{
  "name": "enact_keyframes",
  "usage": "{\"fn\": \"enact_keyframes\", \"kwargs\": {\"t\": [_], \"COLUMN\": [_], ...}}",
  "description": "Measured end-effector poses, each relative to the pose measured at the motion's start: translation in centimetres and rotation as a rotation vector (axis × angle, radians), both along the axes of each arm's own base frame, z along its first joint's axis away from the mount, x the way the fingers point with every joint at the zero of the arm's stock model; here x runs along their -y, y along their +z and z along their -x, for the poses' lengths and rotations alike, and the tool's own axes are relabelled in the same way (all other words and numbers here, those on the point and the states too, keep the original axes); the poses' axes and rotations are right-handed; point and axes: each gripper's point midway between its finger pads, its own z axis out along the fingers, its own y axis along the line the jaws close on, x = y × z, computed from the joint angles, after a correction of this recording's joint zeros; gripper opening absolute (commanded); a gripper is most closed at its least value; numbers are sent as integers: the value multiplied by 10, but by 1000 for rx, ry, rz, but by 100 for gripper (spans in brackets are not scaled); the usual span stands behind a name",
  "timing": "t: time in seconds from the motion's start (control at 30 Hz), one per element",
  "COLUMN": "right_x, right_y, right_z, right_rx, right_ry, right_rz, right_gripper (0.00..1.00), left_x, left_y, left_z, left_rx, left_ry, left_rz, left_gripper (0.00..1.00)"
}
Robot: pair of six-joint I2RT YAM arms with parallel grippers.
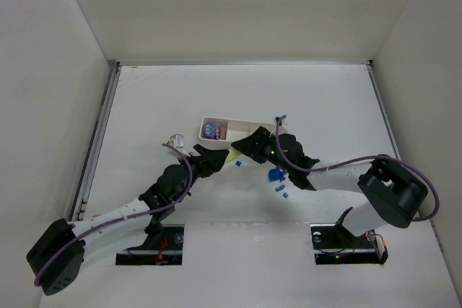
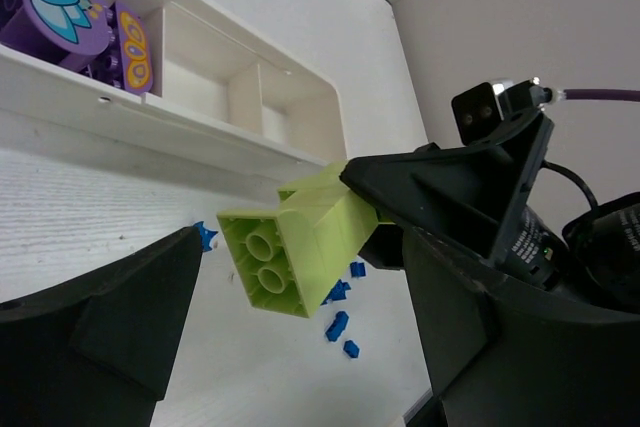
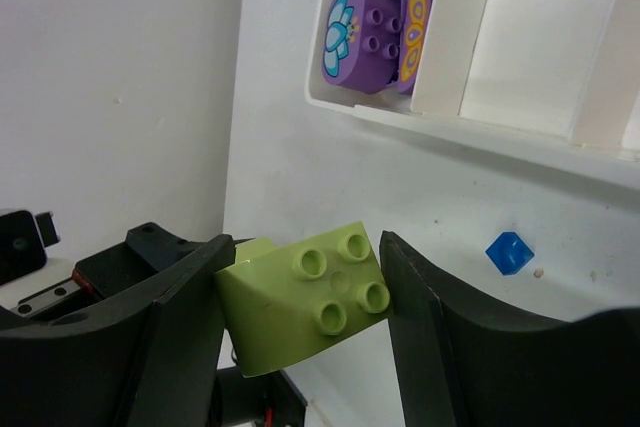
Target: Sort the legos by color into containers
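Observation:
My right gripper (image 3: 305, 272) is shut on the yellow-green brick (image 3: 300, 312) and holds it above the table, just in front of the white tray (image 3: 450, 127). In the top view the brick (image 1: 232, 154) sits between both gripper tips. My left gripper (image 2: 300, 282) is open, with its fingers on either side of the same brick (image 2: 290, 252) and a gap showing on its left side. The purple brick (image 3: 360, 37) lies in the tray's left end compartment (image 1: 213, 130). Several tiny blue bricks (image 2: 338, 324) (image 1: 276, 174) lie on the table near the right arm.
The tray's (image 2: 150, 112) middle and right compartments show no bricks. One blue brick (image 3: 509, 251) lies close to the tray's front wall. White walls enclose the table on the left, back and right. The two arms meet tip to tip in front of the tray.

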Motion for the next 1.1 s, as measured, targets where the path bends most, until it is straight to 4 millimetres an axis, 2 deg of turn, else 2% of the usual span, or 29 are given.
{"fn": "enact_keyframes", "kwargs": {"t": [0.17, 0.33, 0.6, 1.1], "right_x": [-3, -4, -6, -17], "right_y": [-7, -1, 8, 6], "right_z": [-1, -3, -5, -3], "right_rx": [-31, -35, -33, -67], "right_ry": [8, 12, 24, 56], "right_rz": [-19, -57, -98, -151], "right_gripper": [54, 54, 54, 54], "left_x": [2, 3, 5, 20], "left_y": [-2, -3, -5, -6], "left_z": [-1, -1, -3, -3], "left_rx": [-5, -8, -11, -9], "left_ry": [-2, -2, -4, -31], "left_rz": [2, 2, 0, 33], "left_gripper": [73, 66, 66, 66]}}
